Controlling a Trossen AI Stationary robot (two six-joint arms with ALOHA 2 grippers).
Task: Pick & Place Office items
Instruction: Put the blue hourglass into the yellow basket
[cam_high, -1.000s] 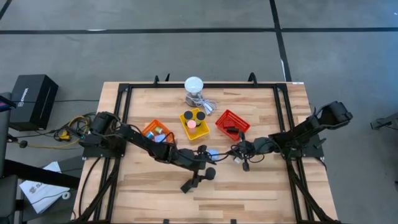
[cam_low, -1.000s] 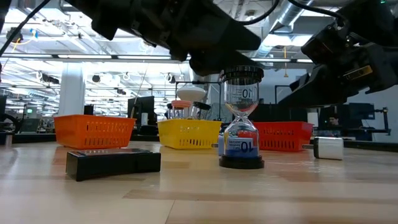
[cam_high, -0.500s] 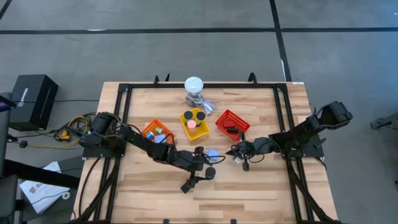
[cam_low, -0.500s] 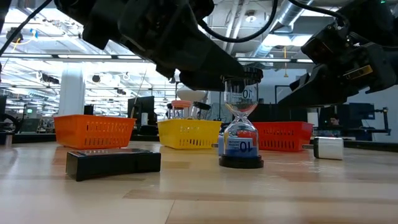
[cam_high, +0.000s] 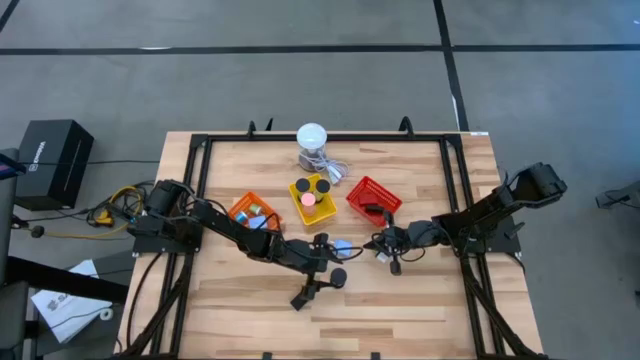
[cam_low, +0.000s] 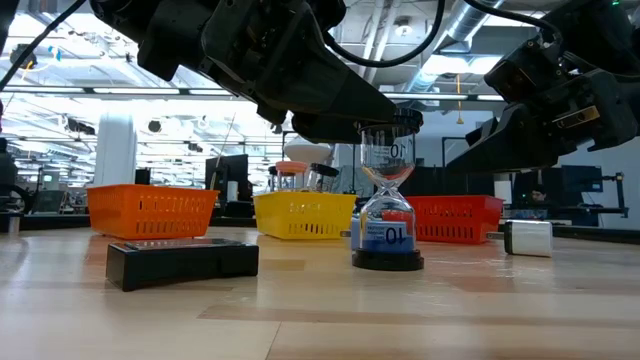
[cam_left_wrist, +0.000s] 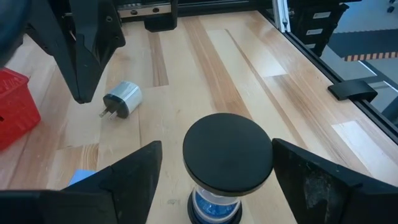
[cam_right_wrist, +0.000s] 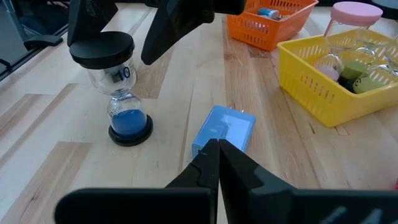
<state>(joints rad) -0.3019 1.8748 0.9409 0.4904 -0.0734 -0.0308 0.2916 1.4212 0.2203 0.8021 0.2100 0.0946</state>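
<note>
An hourglass (cam_low: 388, 200) stood upright near the middle of the table (cam_high: 400, 310). The left gripper (cam_left_wrist: 211, 165) sat around its top cap, one finger (cam_left_wrist: 134, 171) on each side, apart from it. A bar (cam_low: 182, 262) lay flat just left of the hourglass and nearer the front edge. A block (cam_right_wrist: 224, 130) lay between the hourglass and the right gripper (cam_right_wrist: 217, 163), whose closed tips hovered just beside the block. A plug (cam_left_wrist: 122, 99) lay on the table near the right gripper. Behind these stood three baskets in a row: left (cam_low: 150, 210), middle (cam_low: 300, 215) and right (cam_low: 455, 218). A device (cam_high: 312, 140) stood behind the middle basket, by the rear edge.
</note>
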